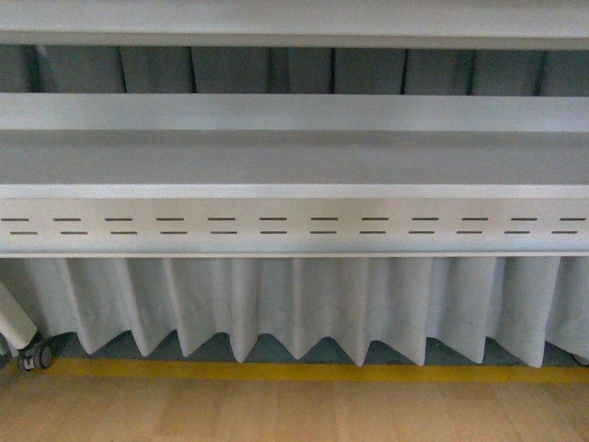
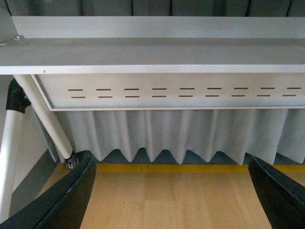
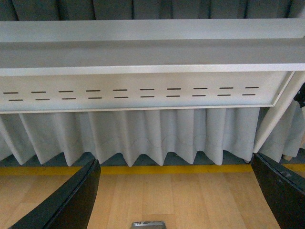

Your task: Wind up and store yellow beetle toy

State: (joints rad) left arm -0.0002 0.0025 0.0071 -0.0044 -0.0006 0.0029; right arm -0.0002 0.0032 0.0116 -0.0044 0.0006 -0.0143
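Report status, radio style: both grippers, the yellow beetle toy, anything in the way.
Left gripper open, empty. Right gripper open, empty. Yellow beetle toy not in any view. Ahead only a grey table, pleated curtain, wooden floor; nothing blocking.

Table (image 1: 294, 157): ahead, across the whole front view.
Slotted panel (image 1: 294, 226): under the table's front edge.
Curtain (image 1: 304, 304): behind and below the panel, hanging to the floor (image 1: 294, 410).
Wheel (image 1: 37, 354): on the floor, far left.
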